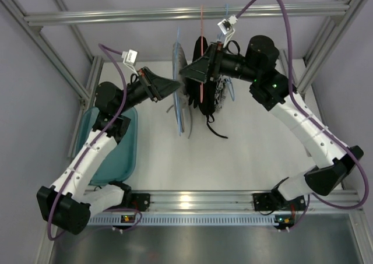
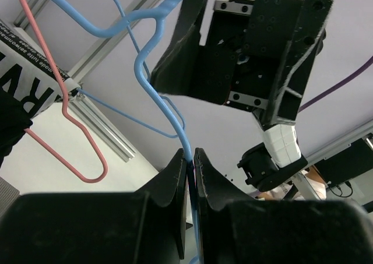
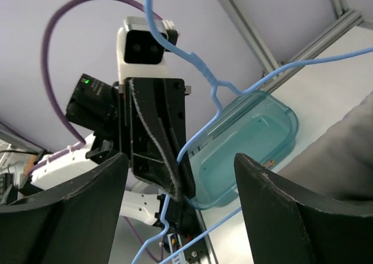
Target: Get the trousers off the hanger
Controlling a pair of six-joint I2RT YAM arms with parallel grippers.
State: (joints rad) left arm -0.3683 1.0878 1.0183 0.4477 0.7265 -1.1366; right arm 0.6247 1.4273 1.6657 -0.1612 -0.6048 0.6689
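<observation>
Left arm (image 1: pixel 87 153) is stretching toward the middle, left fingers (image 2: pixel 169 182) clenching the hanger (image 2: pixel 169 7) wire; right fingers (image 3: pixel 70 200) are facing them, released, gaping wide.

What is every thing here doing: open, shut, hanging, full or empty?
Left gripper: shut on the thin light blue wire hanger.
Right gripper: open, holding nothing.
Light grey-beige cloth trousers: hanging on that hanger.
Teal plastic bin: looks empty.
Red-orange wire hanger: hanging, not gripped.

Smooth blue wire hanger (image 3: pixel 217 94), soft matt cloth trousers (image 3: pixel 349 141), glossy plastic tub (image 3: pixel 256 136)
</observation>
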